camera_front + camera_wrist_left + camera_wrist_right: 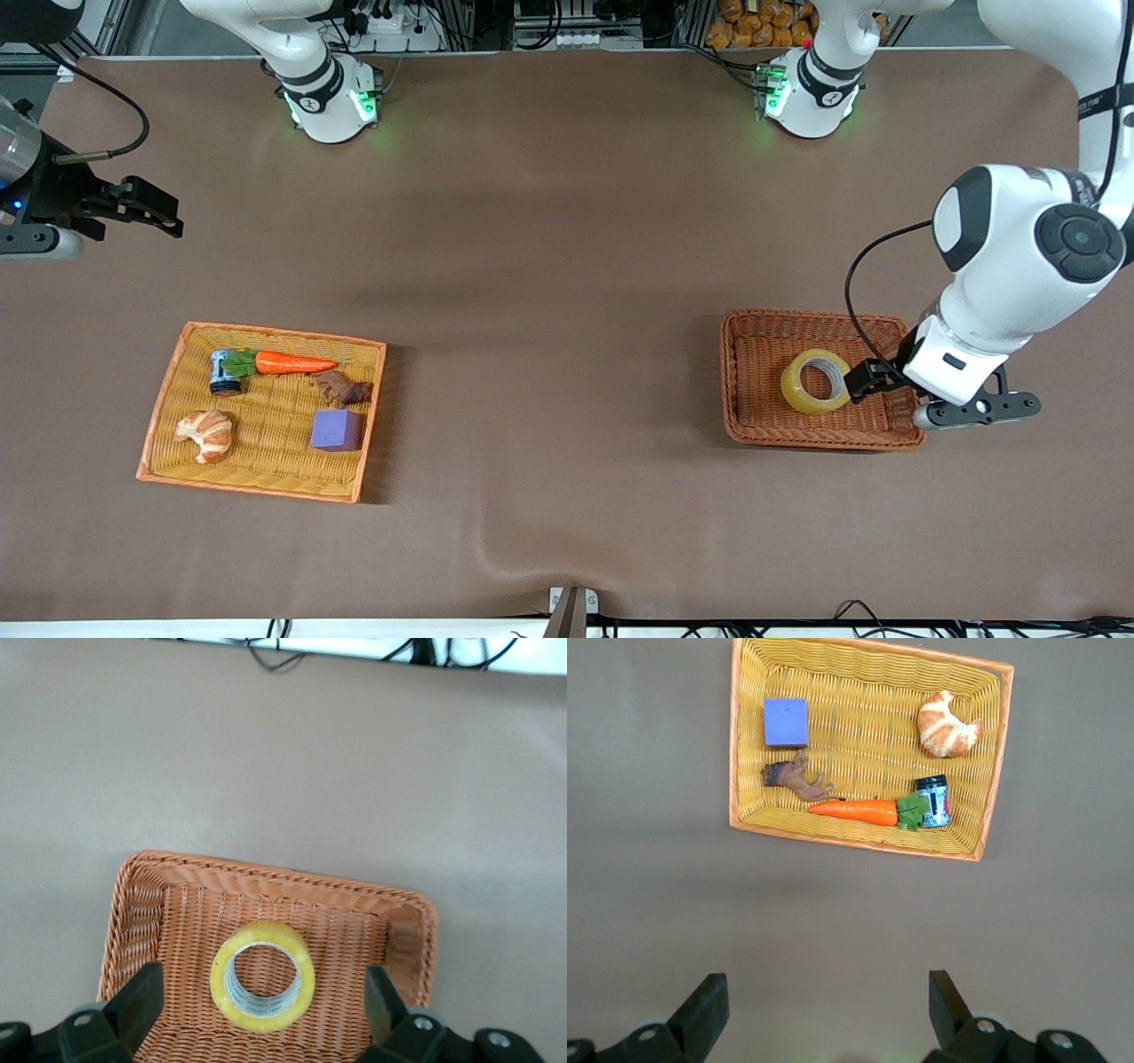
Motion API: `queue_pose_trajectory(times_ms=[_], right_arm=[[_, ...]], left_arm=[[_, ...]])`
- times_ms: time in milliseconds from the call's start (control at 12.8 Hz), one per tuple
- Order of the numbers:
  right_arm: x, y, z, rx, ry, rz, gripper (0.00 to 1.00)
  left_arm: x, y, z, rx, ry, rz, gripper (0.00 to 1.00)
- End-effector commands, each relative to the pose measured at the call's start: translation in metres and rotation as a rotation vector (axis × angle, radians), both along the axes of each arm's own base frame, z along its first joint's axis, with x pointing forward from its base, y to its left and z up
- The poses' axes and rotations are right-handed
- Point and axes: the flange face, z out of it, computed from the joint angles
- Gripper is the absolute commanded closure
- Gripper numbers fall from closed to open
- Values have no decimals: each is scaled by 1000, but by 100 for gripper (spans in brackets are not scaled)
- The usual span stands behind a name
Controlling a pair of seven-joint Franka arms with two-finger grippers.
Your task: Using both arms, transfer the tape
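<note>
The tape (pixel 797 395) is a yellowish roll with a grey core. It rests in the brown wicker basket (pixel 737 381) with its hole facing up. My left gripper (pixel 866 381) is open over that basket, high above the tape and not touching it. In the left wrist view the tape (pixel 262 1022) sits between the spread fingers (pixel 135 1003) of the left gripper (pixel 261 1003), in the basket (pixel 142 904). My right gripper (pixel 146 211) is open and empty over bare table at the right arm's end, where the arm waits; it also shows in its own wrist view (pixel 824 1001).
A yellow wicker basket (pixel 266 416) toward the right arm's end holds a carrot (pixel 292 362), a croissant (pixel 205 434), a purple cube (pixel 337 430), a small can (pixel 221 372) and a brown figure (pixel 344 388). It also shows in the right wrist view (pixel 859 735).
</note>
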Motion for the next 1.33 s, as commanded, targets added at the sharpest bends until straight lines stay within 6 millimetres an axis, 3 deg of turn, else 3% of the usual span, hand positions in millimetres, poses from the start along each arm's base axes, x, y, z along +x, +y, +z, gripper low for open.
queue_pose_trajectory(times_ms=[0, 235, 392, 627, 1018, 1253], right_arm=[[1, 4, 4, -9, -16, -6, 0], [5, 1, 6, -6, -45, -11, 0], [6, 1, 4, -5, -45, -11, 0], [5, 2, 2, -5, -39, -11, 0], [5, 1, 0, -6, -34, -25, 0], [5, 1, 0, -6, -31, -25, 0]], left_arm=[[4, 9, 30, 13, 23, -2, 0], [-3, 8, 59, 10, 83, -4, 0], [-14, 17, 88, -1, 62, -12, 0], [-23, 48, 104, -26, 87, -54, 0], [-85, 63, 177, -31, 140, -47, 0], [-111, 69, 183, -30, 134, -38, 0]])
